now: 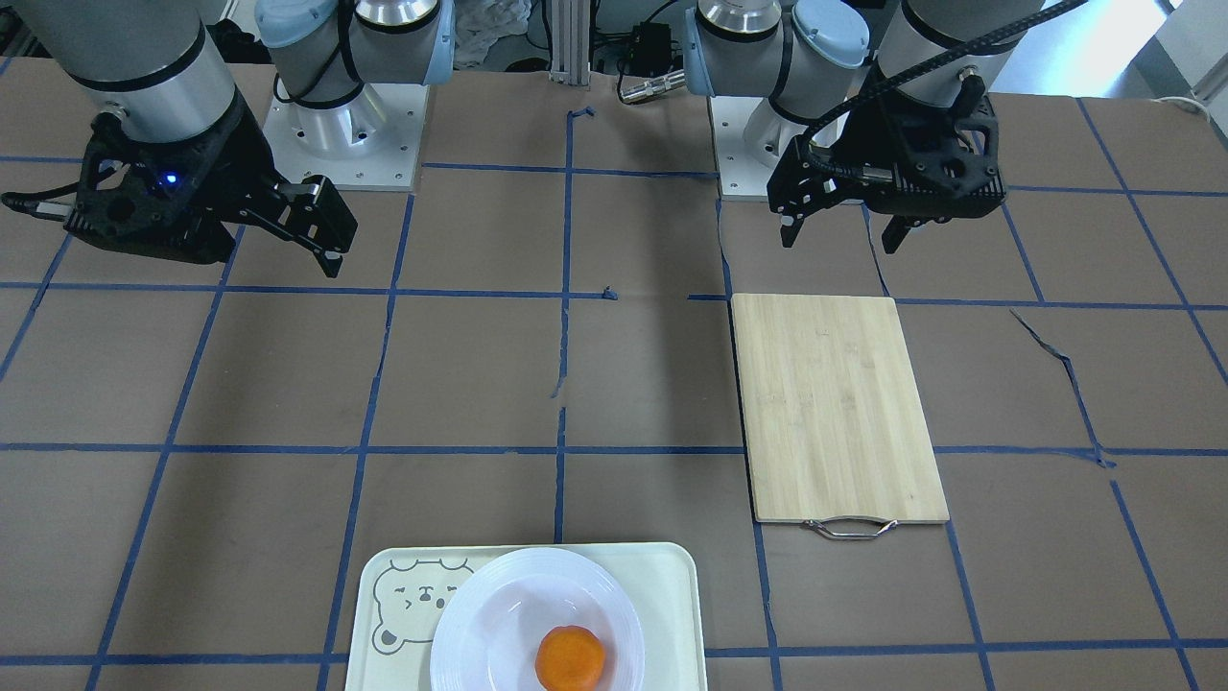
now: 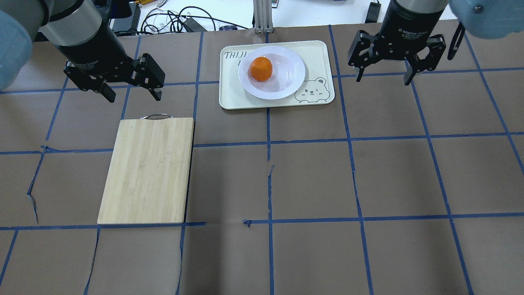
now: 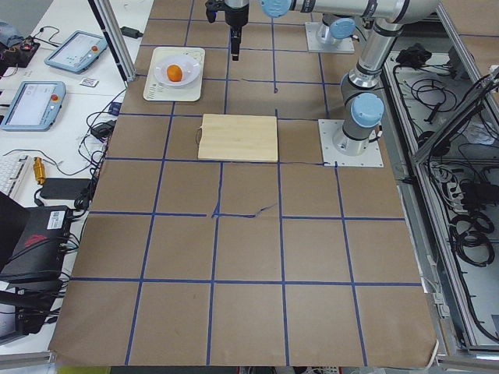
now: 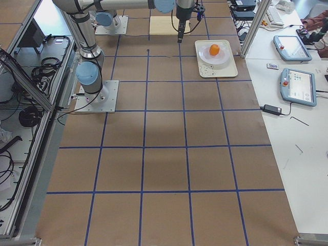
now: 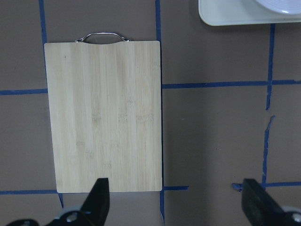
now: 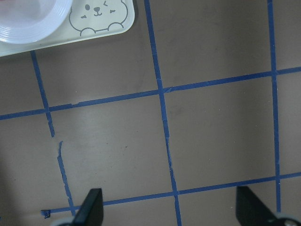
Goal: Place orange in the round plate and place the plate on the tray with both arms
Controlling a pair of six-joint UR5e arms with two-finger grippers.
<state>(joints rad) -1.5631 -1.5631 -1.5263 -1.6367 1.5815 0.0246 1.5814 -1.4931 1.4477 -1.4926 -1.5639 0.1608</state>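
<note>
The orange lies in the white round plate, left of its centre. The plate rests on the cream tray with the bear face, at the table's far edge. The front-facing view shows the same orange, plate and tray. My left gripper hangs open and empty to the left of the tray, above the cutting board. To the right of the tray my right gripper hangs open, holding nothing. Neither gripper touches the plate or the tray.
A bamboo cutting board with a metal handle lies flat on the left half of the brown table, handle toward the far edge. Blue tape lines grid the table. Cables and tablets lie past the far edge behind the tray.
</note>
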